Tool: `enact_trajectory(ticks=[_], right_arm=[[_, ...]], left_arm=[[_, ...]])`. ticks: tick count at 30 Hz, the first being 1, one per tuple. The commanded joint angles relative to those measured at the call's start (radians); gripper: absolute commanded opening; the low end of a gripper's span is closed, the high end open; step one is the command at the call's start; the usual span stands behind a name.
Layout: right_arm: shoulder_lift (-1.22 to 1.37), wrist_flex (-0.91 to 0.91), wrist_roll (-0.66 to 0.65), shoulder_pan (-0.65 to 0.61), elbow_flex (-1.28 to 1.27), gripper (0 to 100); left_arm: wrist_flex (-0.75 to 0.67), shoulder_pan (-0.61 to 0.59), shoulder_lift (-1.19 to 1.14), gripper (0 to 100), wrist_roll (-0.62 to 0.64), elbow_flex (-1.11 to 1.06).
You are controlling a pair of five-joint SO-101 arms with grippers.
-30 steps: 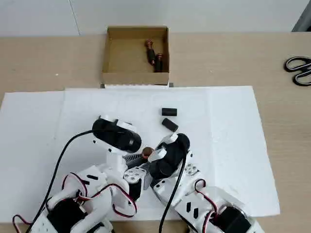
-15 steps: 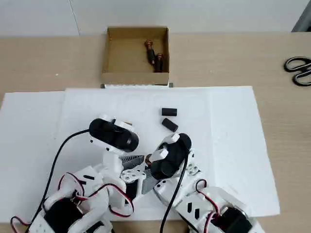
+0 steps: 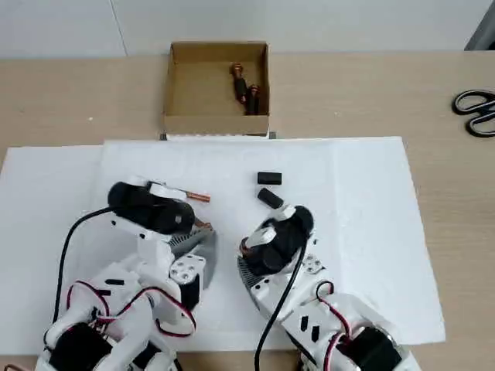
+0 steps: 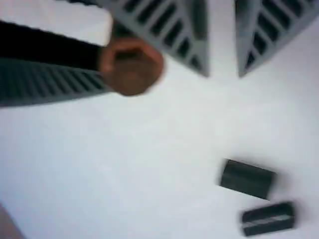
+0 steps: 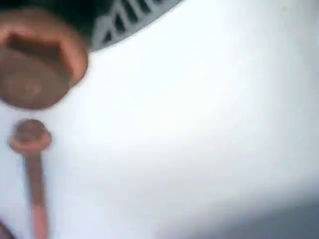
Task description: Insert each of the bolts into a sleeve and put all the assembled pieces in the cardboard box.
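One bolt [image 5: 35, 74] sits clamped in the right gripper [image 3: 246, 251], its hexagonal head pressed against a grey slatted finger. The left wrist view shows that same head [image 4: 130, 64] facing the camera. In the high view it is a small copper spot [image 3: 244, 249] at the gripper's tip, above the white sheet [image 3: 363, 232].

A second bolt [image 3: 197, 197] lies flat on the sheet. It is just beside the left arm, which partly hides it, and its head end points toward the right arm. From the right wrist it appears as a head with its shank running away from the gripper [image 5: 30, 149].

The left gripper [image 4: 222, 69] is spread apart with nothing between its fingers. It hangs over the sheet, well apart from the right gripper.

A near sleeve [image 3: 270, 198] lies on the sheet just beyond the right arm, slightly askew. A far sleeve [image 3: 268, 178] lies just beside it, toward the box [image 3: 166, 85]; the two look apart.

The box stands on the table [image 3: 77, 93], touching the sheet's far edge. Two assembled pieces [image 3: 240, 86] lie in its right half, close together.

Scissors [image 3: 476, 112] rest at the table's right edge, well away from everything else.
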State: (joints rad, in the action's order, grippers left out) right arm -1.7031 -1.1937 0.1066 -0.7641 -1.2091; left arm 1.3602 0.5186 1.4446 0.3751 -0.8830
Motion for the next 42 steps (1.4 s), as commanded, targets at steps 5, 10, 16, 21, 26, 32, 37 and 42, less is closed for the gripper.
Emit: enact_trajectory(ticks=[5, 10, 16, 21, 26, 32, 37, 42], right_arm=[[-0.002, 0.027, -0.003, 0.084, 0.038, 0.2], [0.002, 0.035, -0.002, 0.16, 0.034, 0.2], [0.171, 0.243, -0.002, 0.266, 0.037, 0.2], [0.483, 0.372, -0.002, 0.272, 0.186, 0.2], [0.817, 0.478, -0.002, 0.272, 0.411, 0.2], [1.199, 0.519, -0.006, 0.274, 0.741, 0.2], [1.517, 0.524, -0.008, 0.318, 1.085, 0.2], [1.851, 0.516, -0.009, 0.375, 1.484, 0.2]], left_arm=[[-0.021, -0.146, -0.005, 1, -0.015, -0.084], [-0.14, -0.252, -0.005, 1, -0.015, -0.265], [-0.315, -0.282, -0.002, 1, -0.015, -0.478], [-0.345, -0.282, -0.002, 1, -0.014, -0.542], [-0.388, -0.282, -0.002, 1, -0.032, -0.602], [-0.443, -0.284, 0.0, 1, -0.075, -0.65], [-0.443, -0.284, 0.0, 1, -0.075, -0.65], [-0.443, -0.284, 0.0, 1, -0.075, -0.65]])
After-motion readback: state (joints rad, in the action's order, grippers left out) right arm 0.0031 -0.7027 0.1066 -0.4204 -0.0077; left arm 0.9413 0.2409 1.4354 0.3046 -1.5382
